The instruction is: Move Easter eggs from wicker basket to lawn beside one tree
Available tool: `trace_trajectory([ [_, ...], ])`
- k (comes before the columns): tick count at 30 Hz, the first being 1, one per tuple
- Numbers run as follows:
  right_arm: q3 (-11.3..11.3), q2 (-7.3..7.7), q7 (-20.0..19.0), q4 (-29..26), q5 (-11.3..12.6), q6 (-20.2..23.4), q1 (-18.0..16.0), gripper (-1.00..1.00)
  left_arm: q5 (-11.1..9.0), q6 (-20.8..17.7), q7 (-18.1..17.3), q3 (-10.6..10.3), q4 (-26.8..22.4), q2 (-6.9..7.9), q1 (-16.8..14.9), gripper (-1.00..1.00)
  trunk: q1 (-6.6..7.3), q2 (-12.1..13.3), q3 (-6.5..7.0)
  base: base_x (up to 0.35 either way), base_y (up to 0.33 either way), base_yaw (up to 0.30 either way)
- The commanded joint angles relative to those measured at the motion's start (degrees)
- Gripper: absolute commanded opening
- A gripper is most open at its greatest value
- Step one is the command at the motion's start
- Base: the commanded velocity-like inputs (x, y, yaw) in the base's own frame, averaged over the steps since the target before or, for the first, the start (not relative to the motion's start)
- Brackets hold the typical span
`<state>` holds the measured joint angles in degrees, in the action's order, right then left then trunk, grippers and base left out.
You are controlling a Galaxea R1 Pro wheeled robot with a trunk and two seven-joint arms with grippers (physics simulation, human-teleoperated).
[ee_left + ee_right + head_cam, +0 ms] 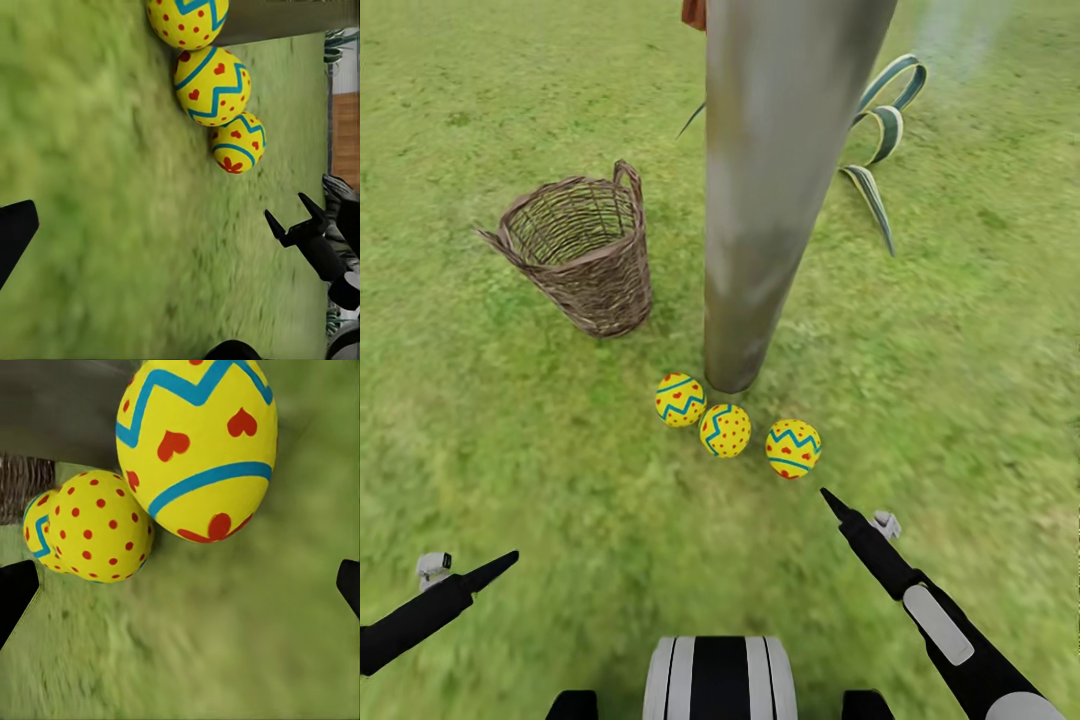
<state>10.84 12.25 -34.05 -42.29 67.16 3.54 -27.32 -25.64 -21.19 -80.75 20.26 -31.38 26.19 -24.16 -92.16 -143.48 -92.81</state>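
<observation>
Three yellow Easter eggs lie on the lawn at the foot of the tree: one with hearts, a dotted one and another with hearts. The wicker basket stands upright left of the trunk, and no egg shows inside it. My right gripper hovers just short of the rightmost egg, open, its fingertips wide apart with nothing between them. My left gripper is low at the left, open and holding nothing, well away from the eggs.
A striped, long-leaved plant grows right of the trunk. My own base is at the near edge. Open grass spreads to the left, the right and in front of the eggs.
</observation>
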Motion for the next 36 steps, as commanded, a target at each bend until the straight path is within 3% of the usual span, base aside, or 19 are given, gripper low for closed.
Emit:
trace_trajectory([
  [1,0.15,0.05,-0.16,0.01,0.6,0.33,-0.02,1.0,-0.08,-0.6,-0.19,0.04,0.0,0.0,-0.01,1.0,0.03,0.0,0.29,0.0,0.0,-0.093],
  [18,-0.06,0.58,-0.87,-0.3,0.6,0.48,0.51,1.0,0.34,-0.1,0.15,-0.01,1.2,-0.44,0.02,1.0,0.47,0.23,5.6,0.0,0.0,-0.098],
  [19,-0.12,0.8,-2.66,-0.05,0.58,0.56,0.63,1.0,0.66,0.11,0.37,0.02,1.58,-1.51,0.06,1.0,0.52,0.29,5.91,0.0,0.0,-0.122],
  [21,-0.17,1.09,-6.23,0.56,0.48,0.94,0.72,1.0,1.75,0.8,0.6,0.03,3.13,-2.07,0.07,1.0,0.96,1.09,6.45,0.0,0.0,-0.125],
  [22,-0.18,1.86,-8.41,1.82,0.43,1.07,0.74,1.0,2.57,1.67,0.68,0.03,4.24,-2.21,0.07,1.0,1.17,1.49,6.72,0.0,0.0,-0.118],
  [25,-0.2,8.86,-15.25,13.41,0.36,1.25,0.76,1.0,4.76,6.73,2.44,0.04,8.68,-2.41,0.08,1.0,1.83,2.7,7.53,0.0,0.0,-0.094],
  [26,-0.17,11.67,-17.48,20.43,0.35,1.27,0.77,1.0,5.13,9.12,4.09,0.04,10.65,-2.43,0.08,1.0,2.05,3.1,7.8,0.0,0.0,-0.093],
  [28,-0.14,14.06,-20.82,32.14,0.31,1.1,0.77,1.0,5.43,12.66,6.08,0.09,13.44,-2.45,0.08,1.0,2.49,3.9,8.34,0.0,0.0,-0.112],
  [29,-0.14,14.65,-21.96,36.89,0.32,0.74,0.77,1.0,5.5,14.26,6.65,0.11,14.83,-2.46,0.08,1.0,2.71,4.3,8.61,0.0,0.0,-0.136],
  [31,-0.17,15.06,-22.72,40.69,0.29,0.43,0.77,1.0,5.54,16.58,7.06,0.07,16.54,-2.46,0.08,1.0,3.15,5.1,9.1,0.0,0.0,-0.101],
  [36,-0.17,15.22,-22.66,43.38,0.2,-2.72,0.77,1.0,5.52,18.42,7.18,0.1,17.46,-2.46,0.08,1.0,4.25,7.11,10.07,0.0,0.0,-0.023],
])
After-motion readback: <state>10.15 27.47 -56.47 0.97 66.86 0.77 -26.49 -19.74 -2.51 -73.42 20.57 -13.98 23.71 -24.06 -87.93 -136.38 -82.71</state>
